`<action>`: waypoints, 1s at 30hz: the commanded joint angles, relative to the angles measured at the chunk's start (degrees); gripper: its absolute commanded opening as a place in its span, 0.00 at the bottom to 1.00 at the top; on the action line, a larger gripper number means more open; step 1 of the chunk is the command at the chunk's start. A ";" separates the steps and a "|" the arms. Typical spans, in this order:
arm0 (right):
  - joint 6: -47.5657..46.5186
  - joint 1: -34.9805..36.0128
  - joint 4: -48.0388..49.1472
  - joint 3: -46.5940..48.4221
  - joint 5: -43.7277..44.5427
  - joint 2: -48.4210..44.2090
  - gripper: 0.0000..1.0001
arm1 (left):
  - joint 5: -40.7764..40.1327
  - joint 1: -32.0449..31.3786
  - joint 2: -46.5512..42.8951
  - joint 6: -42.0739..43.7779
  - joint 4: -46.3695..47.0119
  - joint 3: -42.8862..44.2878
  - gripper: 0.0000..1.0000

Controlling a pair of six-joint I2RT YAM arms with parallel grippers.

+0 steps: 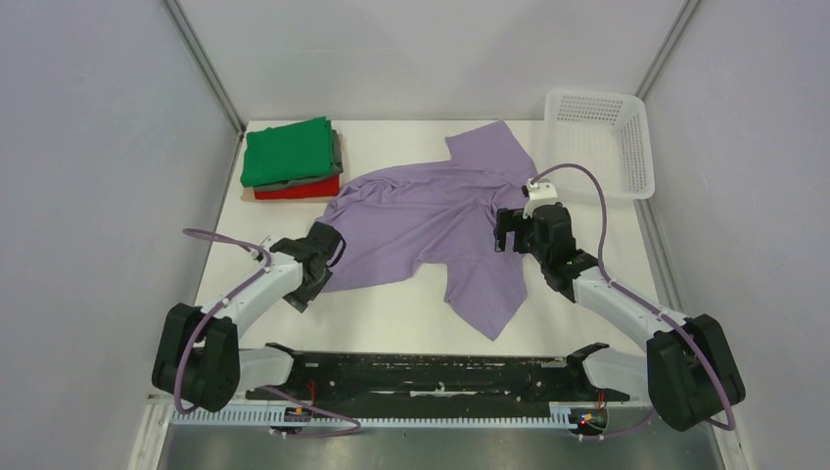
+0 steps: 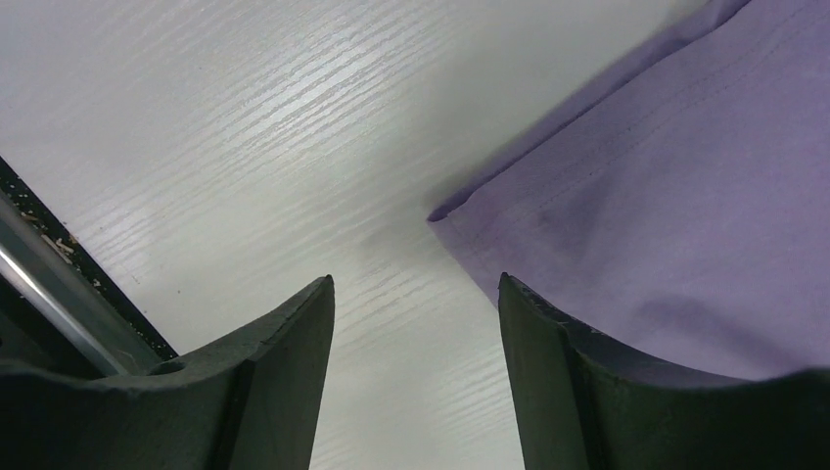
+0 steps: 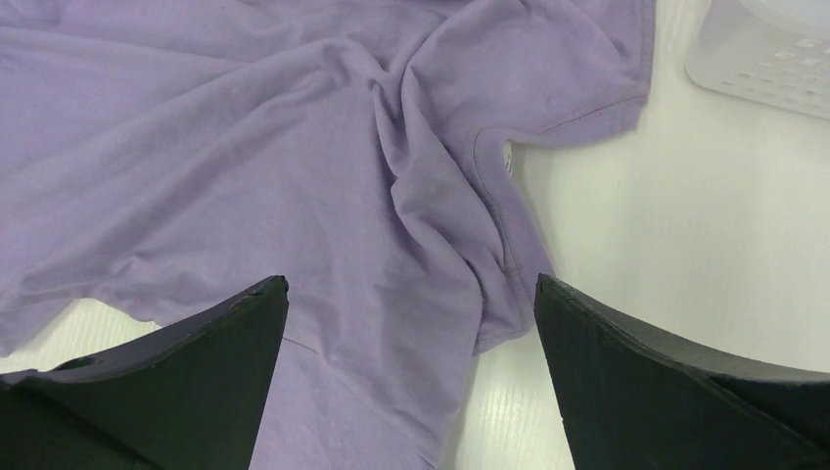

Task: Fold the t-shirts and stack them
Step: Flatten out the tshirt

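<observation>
A large lavender t-shirt lies crumpled and spread in the middle of the table. A stack of folded shirts sits at the back left: green on top, grey under it, then red, beige at the bottom. My left gripper is open at the lavender shirt's left corner; in the left wrist view the hem corner lies just ahead of the open jaws. My right gripper is open over the shirt's right side, its jaws wide above wrinkled cloth.
A white mesh basket stands at the back right and shows as a corner in the right wrist view. White enclosure walls surround the table. The black base rail runs along the near edge.
</observation>
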 commanded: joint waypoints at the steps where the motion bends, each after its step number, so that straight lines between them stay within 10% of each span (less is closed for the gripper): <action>1: -0.03 -0.02 0.30 0.86 1.20 -1.37 0.99 | -2.93 0.81 2.43 -6.02 3.64 1.05 0.68; 19: 0.24 -0.03 1.69 1.25 -1.10 1.00 0.99 | 2.69 5.02 8.76 -5.23 12.50 -2.37 0.58; 30: 0.90 0.06 1.44 3.57 -4.15 5.37 0.99 | 7.57 6.36 15.58 -1.98 13.29 -0.04 0.02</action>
